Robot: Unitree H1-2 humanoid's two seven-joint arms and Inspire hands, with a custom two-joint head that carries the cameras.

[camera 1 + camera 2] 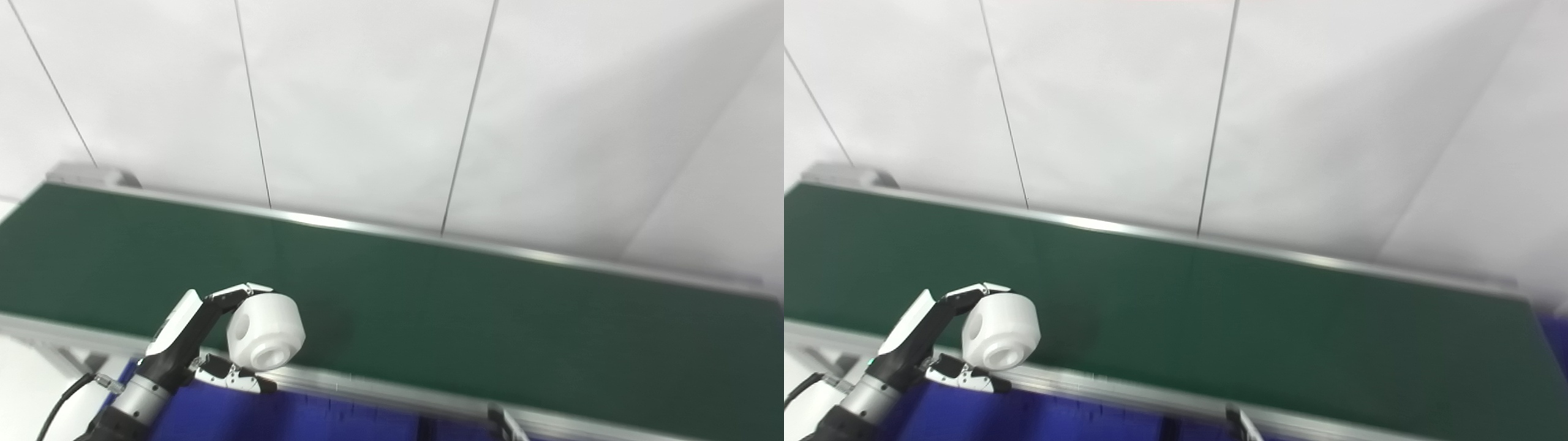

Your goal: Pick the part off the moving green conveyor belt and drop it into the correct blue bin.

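Right at the near edge of the belt, a white part (266, 331) is held up by the left hand (202, 343). The part is round and chunky, with a round hole in its side and a ringed opening on the face turned toward the camera. It is pinched between the fingers (236, 294) on top and the thumb (236, 376) below — the hand is closed around it, and the part is touched on both sides. Whether the part is touching the belt or lifted a little off it cannot be told.

The arm is seen coming up from the bottom left corner, with a black cable beside it.

Behind the part, the green conveyor belt (459, 306) is stretched across the whole view, tilted so that its far right end sits lower in the picture. It is edged by a silver rail (392, 392) on the near side and another along the back.

Just below the near rail, the blue bin (294, 416) can be seen — only its top part is shown, so its compartments cannot be made out.

A white panelled wall (367, 110) with thin dark lines is seen behind the belt.

The right hand is out of sight in both views but for its fingertips at the bottom edge.
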